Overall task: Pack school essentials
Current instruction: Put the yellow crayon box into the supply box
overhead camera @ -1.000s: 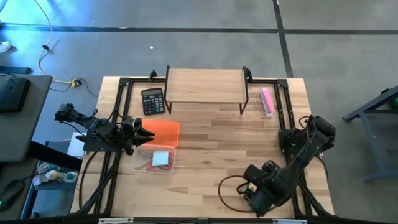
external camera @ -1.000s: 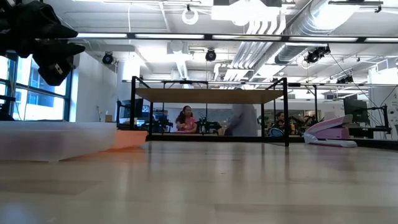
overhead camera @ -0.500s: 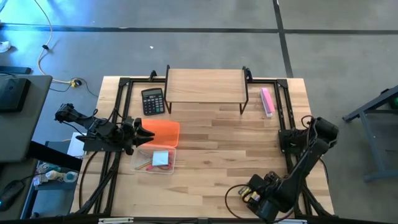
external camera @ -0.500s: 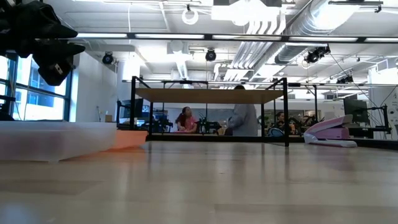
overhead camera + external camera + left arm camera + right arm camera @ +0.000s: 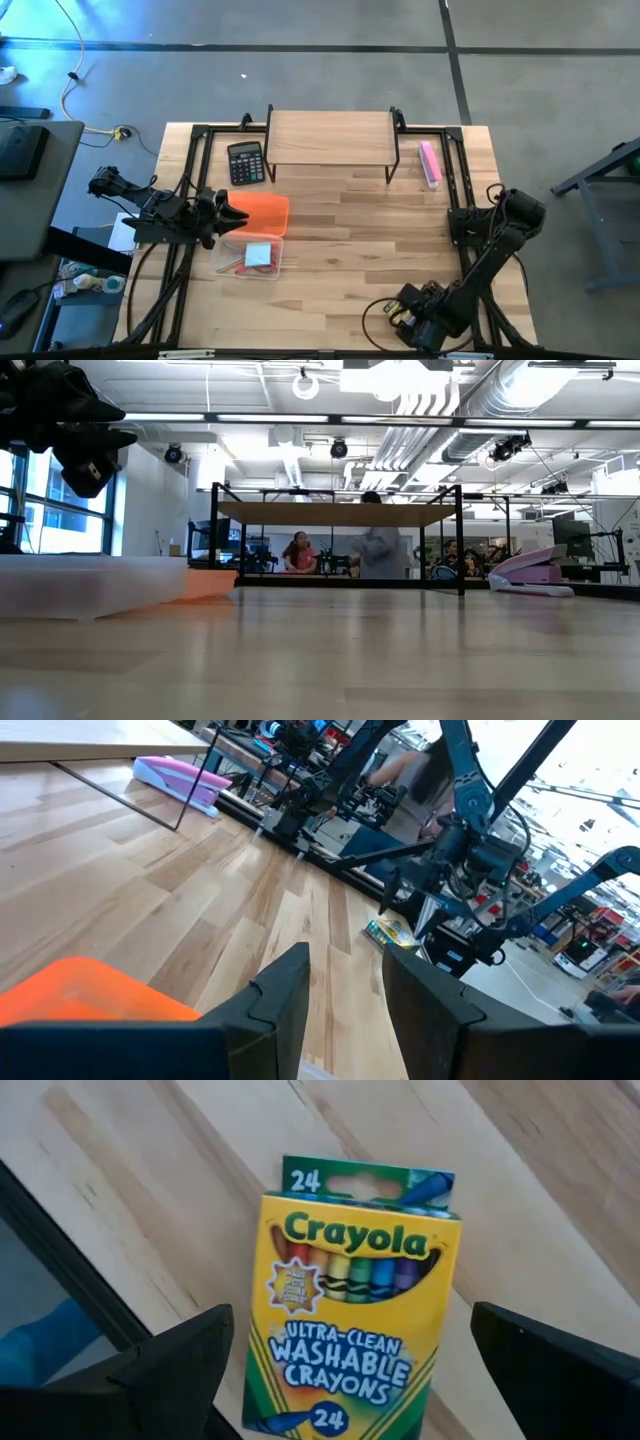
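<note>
The yellow-green crayon box (image 5: 355,1295) lies flat on the table near its near edge, to the right of the middle; it also shows small in the left wrist view (image 5: 392,933). My right gripper (image 5: 350,1330) is above it, open wide, one finger on either side and apart from it. In the clear box (image 5: 250,257) at the table's left lie the light blue notepad (image 5: 258,254) and red items. My left gripper (image 5: 345,990) is open and holds nothing; it hangs high over the orange lid (image 5: 263,212) beside that box (image 5: 80,430).
A wooden riser (image 5: 330,138) stands at the far edge, with the black calculator (image 5: 245,162) to its left and the pale pink stapler (image 5: 429,163) to its right. Bare wood lies between the clear box and the crayon box. People stand in the room behind (image 5: 375,550).
My right arm has swung its gripper toward the table's near edge, by the right corner. My left arm has kept still. A person has walked behind the riser.
</note>
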